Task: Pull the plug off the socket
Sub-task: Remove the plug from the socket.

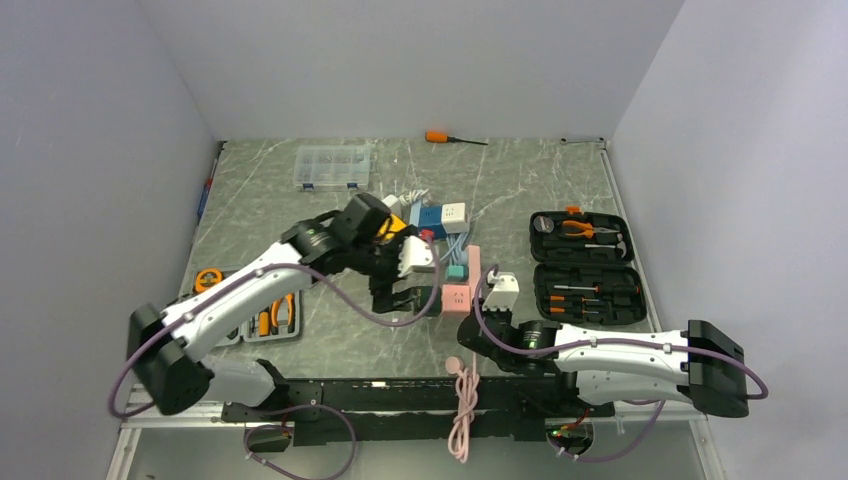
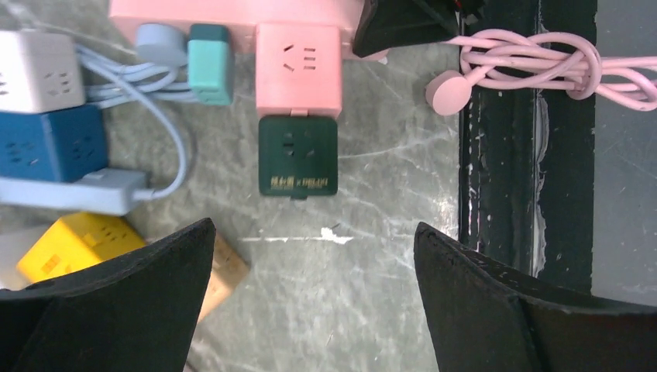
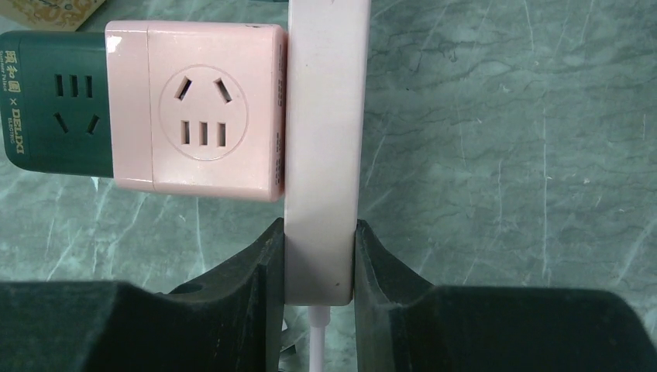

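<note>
Looking from above, layout: the pink power strip (image 1: 473, 268) lies between the two arms. The pink cube adapter (image 1: 456, 297) is plugged into its left side, and I take that to be the plug to remove.
Top view, right gripper (image 1: 487, 300): sits at the strip's near end, apparently to anchor it against the pull.
Top view, left gripper (image 1: 403, 297): hangs high just left of the cube; its spread cannot be judged here.
Left wrist, fingers (image 2: 116, 310): spread wide, holding and touching nothing. The dark green cube adapter (image 2: 298, 155), joined to the pink cube's outer face, lies ahead between them.
Left wrist, why: the open stance suits straddling the stacked cubes before closing.
Right wrist, fingers (image 3: 248, 287): clamped on both sides of the strip, beside its cable (image 3: 318, 341).
Right wrist, why: gripping below the cube leaves it free to slide out sideways.
</note>
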`<action>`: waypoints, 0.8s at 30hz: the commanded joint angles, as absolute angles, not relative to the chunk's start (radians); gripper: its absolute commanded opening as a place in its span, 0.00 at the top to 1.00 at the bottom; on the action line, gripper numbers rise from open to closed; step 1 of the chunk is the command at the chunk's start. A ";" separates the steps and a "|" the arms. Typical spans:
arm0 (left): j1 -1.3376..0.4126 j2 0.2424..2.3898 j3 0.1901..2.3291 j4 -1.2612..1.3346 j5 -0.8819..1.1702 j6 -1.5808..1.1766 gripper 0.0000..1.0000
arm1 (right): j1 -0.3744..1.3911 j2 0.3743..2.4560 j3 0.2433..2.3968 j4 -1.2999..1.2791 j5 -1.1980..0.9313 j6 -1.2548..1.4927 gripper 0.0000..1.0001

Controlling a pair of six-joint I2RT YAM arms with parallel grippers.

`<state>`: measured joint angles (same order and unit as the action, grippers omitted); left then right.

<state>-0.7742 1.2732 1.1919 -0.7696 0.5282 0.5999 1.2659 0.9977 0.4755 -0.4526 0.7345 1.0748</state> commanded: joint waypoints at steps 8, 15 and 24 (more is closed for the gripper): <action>-0.856 1.512 1.284 -0.653 0.574 0.497 0.01 | 1.274 0.974 0.541 -0.257 0.774 1.024 1.00; -0.893 1.556 1.300 -0.628 0.537 0.531 0.01 | 1.274 0.978 0.551 -0.219 0.749 0.993 1.00; -0.951 1.546 1.238 -0.572 0.446 0.604 0.01 | 1.273 0.960 0.568 -0.188 0.740 0.968 1.00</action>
<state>-0.9348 1.5608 1.2552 -0.6434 0.4942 0.5827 1.2655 1.0019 0.4774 -0.3817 0.7311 0.9958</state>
